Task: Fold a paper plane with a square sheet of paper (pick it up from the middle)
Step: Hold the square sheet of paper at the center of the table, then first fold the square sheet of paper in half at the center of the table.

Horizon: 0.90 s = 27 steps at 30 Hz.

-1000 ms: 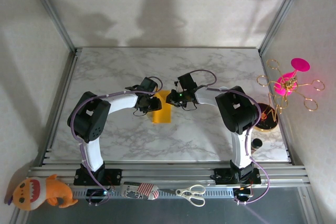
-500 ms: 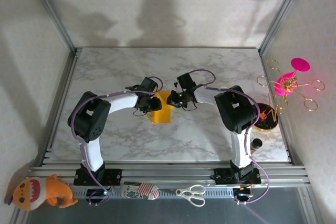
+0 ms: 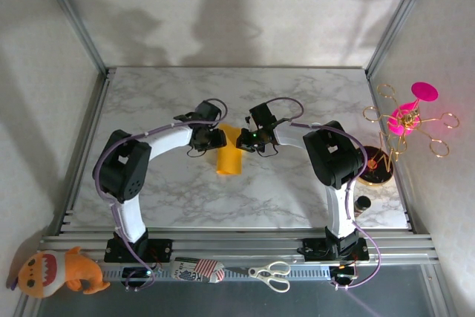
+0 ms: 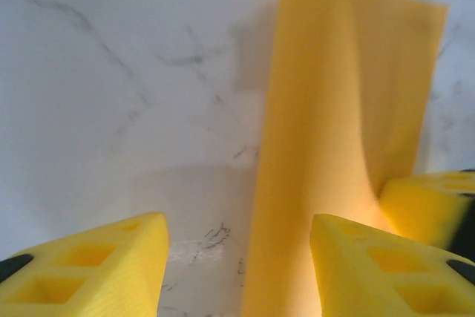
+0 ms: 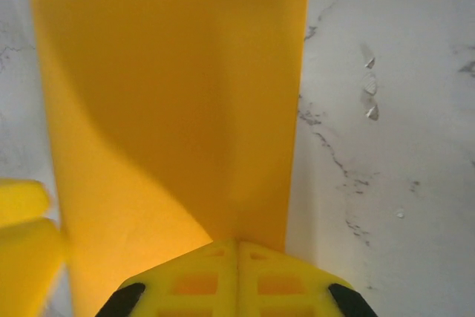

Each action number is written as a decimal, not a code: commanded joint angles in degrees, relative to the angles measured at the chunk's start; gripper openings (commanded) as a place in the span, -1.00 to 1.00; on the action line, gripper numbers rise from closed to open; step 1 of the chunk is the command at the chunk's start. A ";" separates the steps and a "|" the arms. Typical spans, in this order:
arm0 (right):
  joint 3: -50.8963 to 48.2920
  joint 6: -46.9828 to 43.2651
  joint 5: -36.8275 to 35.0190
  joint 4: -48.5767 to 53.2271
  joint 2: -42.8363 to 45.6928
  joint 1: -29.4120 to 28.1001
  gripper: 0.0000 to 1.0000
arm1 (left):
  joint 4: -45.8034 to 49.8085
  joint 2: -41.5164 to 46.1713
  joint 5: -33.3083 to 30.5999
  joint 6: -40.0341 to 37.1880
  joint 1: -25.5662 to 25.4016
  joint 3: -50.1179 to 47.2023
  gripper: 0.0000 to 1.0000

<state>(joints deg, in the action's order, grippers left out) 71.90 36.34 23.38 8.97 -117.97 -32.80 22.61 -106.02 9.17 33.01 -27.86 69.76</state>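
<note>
The square sheet of paper is orange-yellow and lies folded into a narrow oblong at the middle of the marble table, not a pointed paper plane. My right gripper is partway along its right edge, jaws pressed together on the sheet's edge; the right gripper has the paper running in between its fingers. My left gripper stands open above the sheet's left edge. In the left wrist view the left gripper straddles the sheet's left edge, which bows upward near the right fingertip.
A pink and gold wire stand and a dark round base stand at the table's right edge. Scissors, a striped packet and an orange plush toy lie along the near rail.
My left gripper has opened and risen a little. The right gripper has closed the last bit on the paper's edge.
</note>
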 commanded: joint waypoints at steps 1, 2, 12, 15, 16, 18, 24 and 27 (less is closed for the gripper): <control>-3.18 -1.77 -10.61 9.32 -6.78 -0.34 -0.88 | -0.78 3.80 3.02 1.20 0.43 1.89 0.00; -3.04 -1.80 -10.70 9.52 -6.91 -0.34 -0.88 | -2.07 3.51 6.61 1.49 0.36 1.81 -0.05; -0.98 -3.26 -11.49 11.48 -8.14 -0.34 -0.94 | -3.90 -5.55 16.60 -0.09 0.00 4.36 -0.68; -0.90 -3.37 -11.60 11.77 -8.27 -0.34 -0.94 | -3.40 -7.46 17.43 -1.13 0.00 5.21 -0.73; -0.89 -3.38 -11.75 11.91 -8.33 -0.34 -0.93 | -3.38 -7.73 17.63 -1.40 0.00 5.32 -0.74; -0.98 -3.38 -12.29 12.15 -8.44 -0.34 -0.93 | -2.85 -8.43 17.31 -1.96 0.00 5.72 -0.75; -0.97 -3.29 -12.64 12.56 -8.68 -0.34 -0.94 | -1.42 -10.20 16.08 -3.69 0.15 5.75 -0.77; -1.17 -3.38 -12.92 12.81 -8.72 -0.34 -0.93 | -1.23 -10.35 15.27 -4.64 0.59 5.02 -0.78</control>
<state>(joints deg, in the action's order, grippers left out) 74.50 34.02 22.46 12.60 -119.00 -32.95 19.20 -115.37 25.52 30.59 -27.64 74.43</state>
